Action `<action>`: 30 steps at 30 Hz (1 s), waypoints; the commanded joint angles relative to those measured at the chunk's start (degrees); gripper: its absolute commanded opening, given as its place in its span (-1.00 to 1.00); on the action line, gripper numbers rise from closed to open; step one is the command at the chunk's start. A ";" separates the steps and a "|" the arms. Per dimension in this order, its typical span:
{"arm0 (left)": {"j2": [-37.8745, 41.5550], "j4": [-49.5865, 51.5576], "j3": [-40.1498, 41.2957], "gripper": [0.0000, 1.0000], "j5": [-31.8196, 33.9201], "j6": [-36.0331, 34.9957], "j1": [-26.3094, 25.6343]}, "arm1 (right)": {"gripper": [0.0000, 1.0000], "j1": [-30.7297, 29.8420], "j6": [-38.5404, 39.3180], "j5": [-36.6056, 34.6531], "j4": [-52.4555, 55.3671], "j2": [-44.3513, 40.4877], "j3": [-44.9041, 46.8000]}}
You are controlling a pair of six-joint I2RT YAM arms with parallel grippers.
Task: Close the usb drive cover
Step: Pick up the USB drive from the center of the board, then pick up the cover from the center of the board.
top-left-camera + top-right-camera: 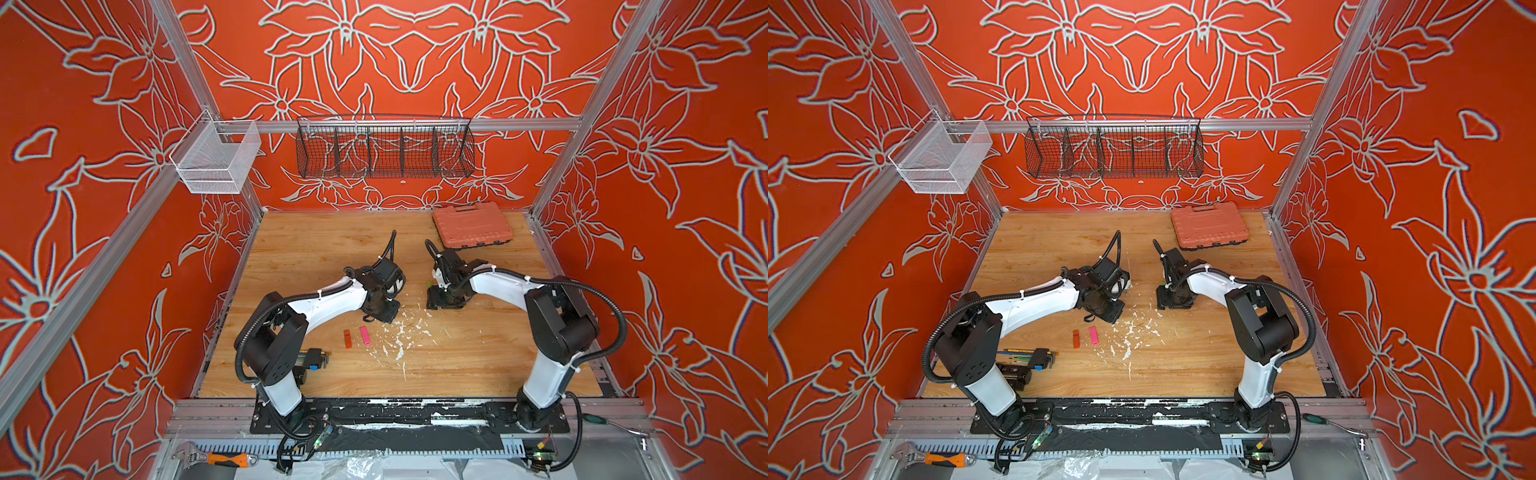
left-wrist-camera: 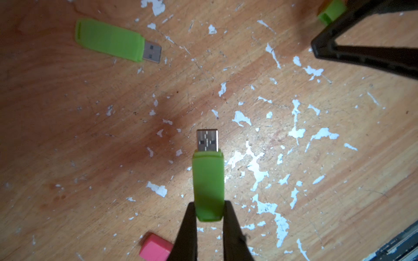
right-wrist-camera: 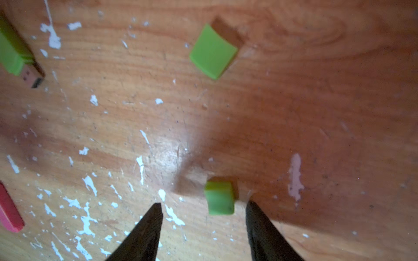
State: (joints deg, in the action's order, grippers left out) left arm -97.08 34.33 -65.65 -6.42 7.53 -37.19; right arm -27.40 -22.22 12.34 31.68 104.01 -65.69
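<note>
My left arm (image 1: 328, 300) reaches in from its base, elbow raised and white forearm sloping toward the middle. The wrist is bent over, so my left gripper (image 2: 209, 203) points downward. Its two fingers (image 2: 187, 230) are pressed tight against the sides of a green usb drive (image 2: 209, 180), gripping it near its back end.

My right arm (image 1: 494, 286) mirrors that pose from the other side, elbow up and forearm angled inward, wrist turned down. My right gripper (image 3: 203, 203) has its fingers (image 3: 144, 235) spread wide and grips nothing. In both top views my two wrists face each other with a gap between them.
</note>
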 commanded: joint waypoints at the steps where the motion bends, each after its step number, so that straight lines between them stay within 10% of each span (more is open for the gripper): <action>1: 2.33 0.96 0.61 -0.74 -0.88 0.20 -0.25 | 0.23 -0.46 1.85 -0.23 0.54 2.76 -2.17; 21: 4.12 0.41 1.81 -0.75 -0.88 -0.19 -0.25 | 0.17 -4.24 7.17 8.86 3.12 8.18 -8.62; 30: 7.61 0.82 2.01 -0.75 -1.49 0.33 -0.25 | 0.17 -4.48 -2.78 -13.22 16.91 -2.23 -10.31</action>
State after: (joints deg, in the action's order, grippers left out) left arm -91.83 34.26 -64.66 -7.16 7.55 -37.19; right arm -31.53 -19.90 7.77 42.02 103.74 -74.67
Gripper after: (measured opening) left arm 0.139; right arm 0.586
